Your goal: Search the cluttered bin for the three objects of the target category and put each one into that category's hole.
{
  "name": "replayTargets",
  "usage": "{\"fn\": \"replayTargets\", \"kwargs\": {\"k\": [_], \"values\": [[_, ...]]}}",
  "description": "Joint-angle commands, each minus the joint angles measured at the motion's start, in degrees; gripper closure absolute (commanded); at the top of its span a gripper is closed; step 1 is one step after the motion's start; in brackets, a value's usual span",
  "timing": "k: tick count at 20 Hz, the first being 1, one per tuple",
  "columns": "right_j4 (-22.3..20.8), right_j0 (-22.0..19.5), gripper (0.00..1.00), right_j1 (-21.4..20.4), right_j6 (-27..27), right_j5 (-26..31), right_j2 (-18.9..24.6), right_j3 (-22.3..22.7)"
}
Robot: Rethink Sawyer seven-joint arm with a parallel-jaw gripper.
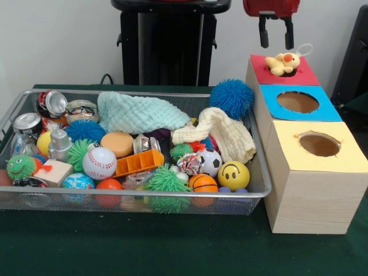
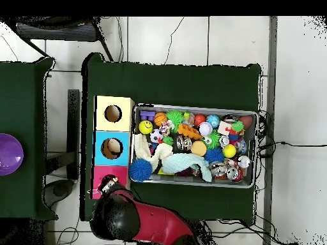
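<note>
One wire bin crowded with balls and cloths fills the left. Right of it stands a box with red, blue and yellow tops. A yellow plush duck sits in the red hole, directly below the empty, parted gripper.

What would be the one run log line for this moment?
gripper: open, empty, above red hole | yellow plush duck: sitting in red hole | bin: cluttered
</note>
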Motion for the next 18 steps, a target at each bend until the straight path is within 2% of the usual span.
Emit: {"fn": "replayTargets", "kwargs": {"k": [1,8,11,12,15,18], "values": [[0.4,-2.3,0.0,-2.2,16.2,-6.0,7.1,2.5],[1.6,0.3,0.0,-2.9,17.1,-6.5,6.5,3.2],[1.9,3.6,0.0,-3.5,13.2,-3.5,1.5,1.9],[1.8,4.1,1.0,-3.6,12.5,-2.5,0.9,1.6],[2.2,6.9,1.0,-3.4,10.6,1.0,-2.8,0.2],[3.2,9.2,1.0,-1.6,11.2,1.8,-5.6,-0.3]]}}
